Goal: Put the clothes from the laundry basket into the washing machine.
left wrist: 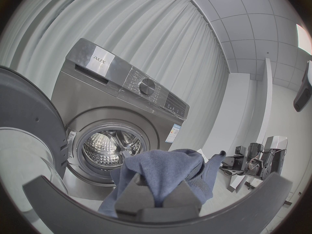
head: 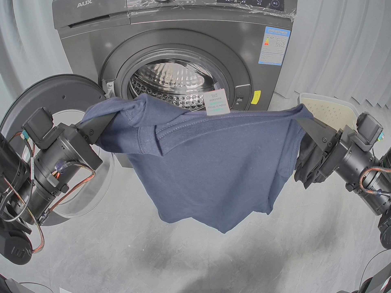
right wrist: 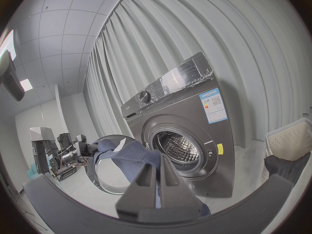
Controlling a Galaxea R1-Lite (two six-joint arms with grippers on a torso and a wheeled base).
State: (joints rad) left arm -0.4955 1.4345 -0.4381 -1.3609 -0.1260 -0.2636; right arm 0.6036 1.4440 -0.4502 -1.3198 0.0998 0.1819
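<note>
A navy blue T-shirt [head: 203,159] hangs stretched between my two grippers in front of the washing machine [head: 175,41], whose drum [head: 175,84] stands open. My left gripper [head: 108,116] is shut on the shirt's left edge, and the cloth [left wrist: 165,169] bunches over its fingers [left wrist: 136,192]. My right gripper [head: 307,123] is shut on the shirt's right edge, with blue fabric [right wrist: 133,155] pinched between its fingers [right wrist: 146,182]. A white label [head: 216,101] sticks up from the collar. A dark garment [head: 307,163] dangles below my right gripper.
The machine's round door [head: 61,143] is swung open to the left, behind my left arm. A cream laundry basket [head: 330,108] sits at the right next to the machine, with a dark cloth [right wrist: 286,166] draped over its rim. Grey floor [head: 195,257] lies below the shirt.
</note>
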